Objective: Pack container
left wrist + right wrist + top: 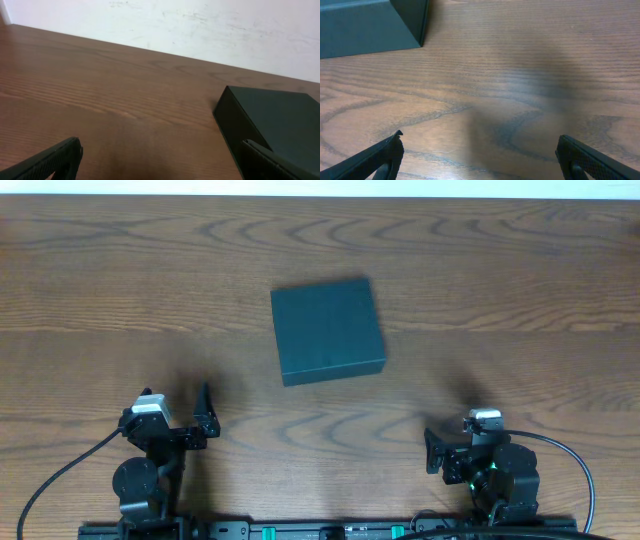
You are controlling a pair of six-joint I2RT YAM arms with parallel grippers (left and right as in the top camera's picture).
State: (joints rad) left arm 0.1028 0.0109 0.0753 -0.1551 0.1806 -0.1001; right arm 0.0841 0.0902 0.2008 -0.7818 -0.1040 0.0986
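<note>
The container is sitting closed near the middle of the desk — at about 2 o'clock from the left gripper and 11 o'clock from the right gripper. Both grippers are hovering toward the desk's 6 o'clock edge, well apart from the box, jaws gaping wide — gripping nothing.

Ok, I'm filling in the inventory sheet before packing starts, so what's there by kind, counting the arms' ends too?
Dark teal container, lid shut: 1
Grippers, jaws apart and holding nothing: 2 (left gripper, right gripper)
Total: 3
</note>
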